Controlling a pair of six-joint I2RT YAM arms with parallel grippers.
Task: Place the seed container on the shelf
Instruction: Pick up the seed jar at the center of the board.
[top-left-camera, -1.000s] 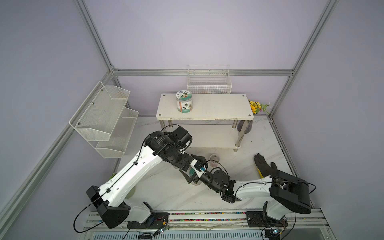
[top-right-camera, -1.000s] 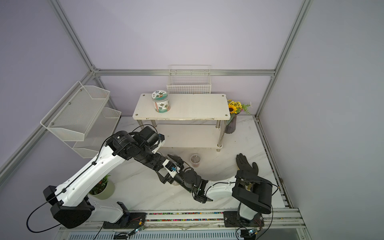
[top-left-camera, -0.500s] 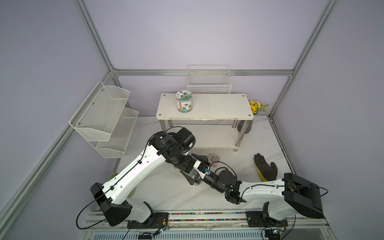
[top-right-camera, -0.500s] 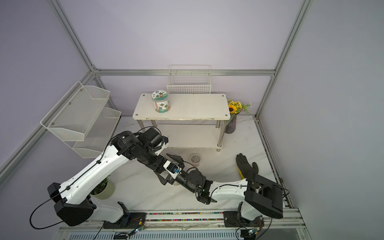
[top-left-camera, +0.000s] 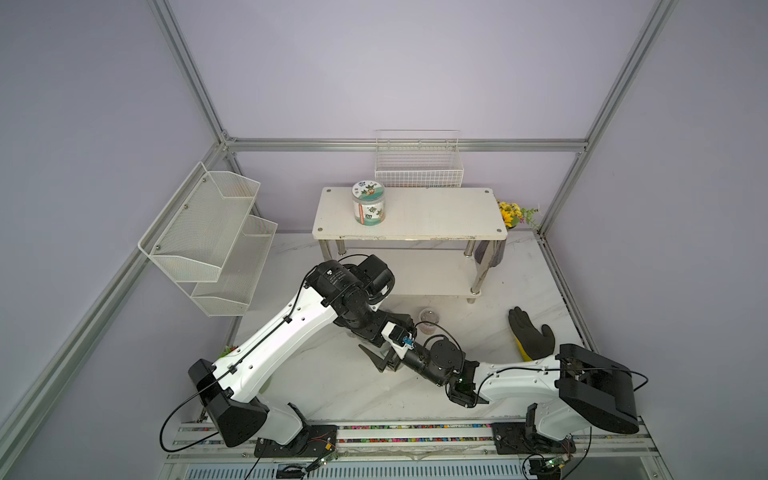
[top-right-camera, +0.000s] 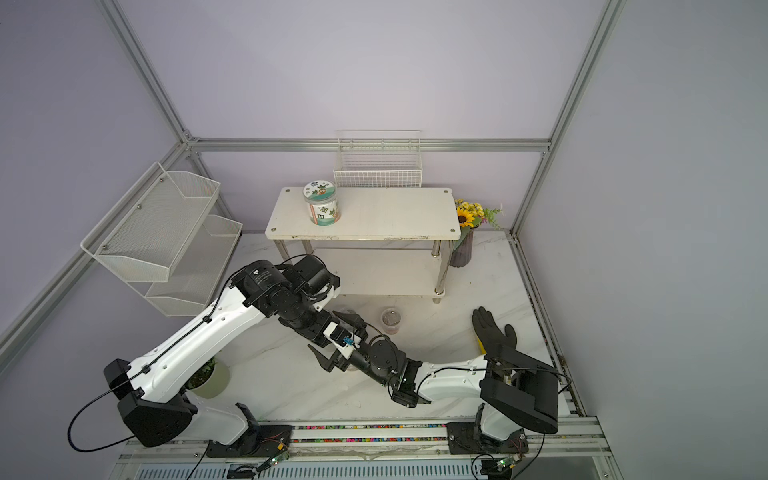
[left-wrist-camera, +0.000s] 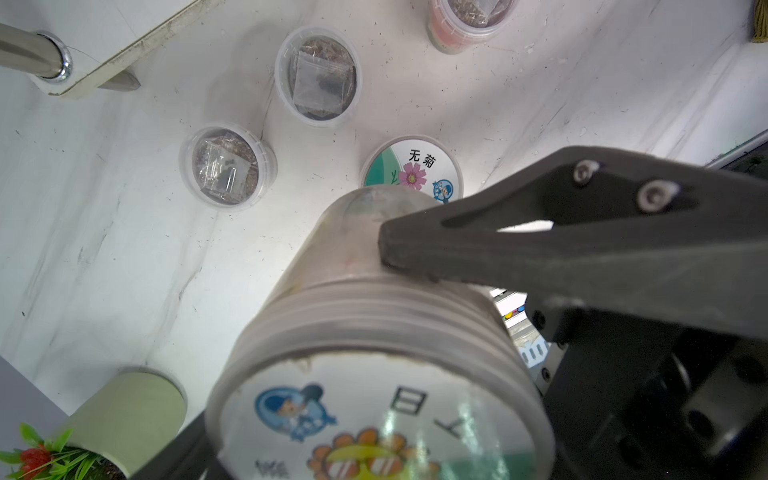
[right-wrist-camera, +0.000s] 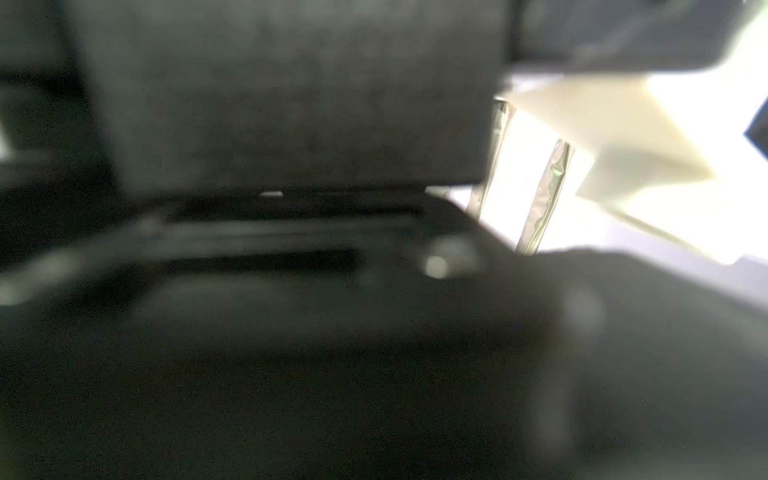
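Lifting now could scrape the clear, printed-lid plastic seed container (left-wrist-camera: 357, 299) along the right finger (left-wrist-camera: 540, 249) and tip it. The left gripper (left-wrist-camera: 374, 374) clasps its lid end above the white marbled tabletop (left-wrist-camera: 124, 249), well short of the white-boarded, metal-legged shelf (top-left-camera: 436, 216); the right gripper (top-left-camera: 371, 358), spread wide, rests one finger against its wall.

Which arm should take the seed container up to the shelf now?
Right. Its open end effector is already at the container, and the shelf stands ahead of it. The left arm holds the container out for it to take.
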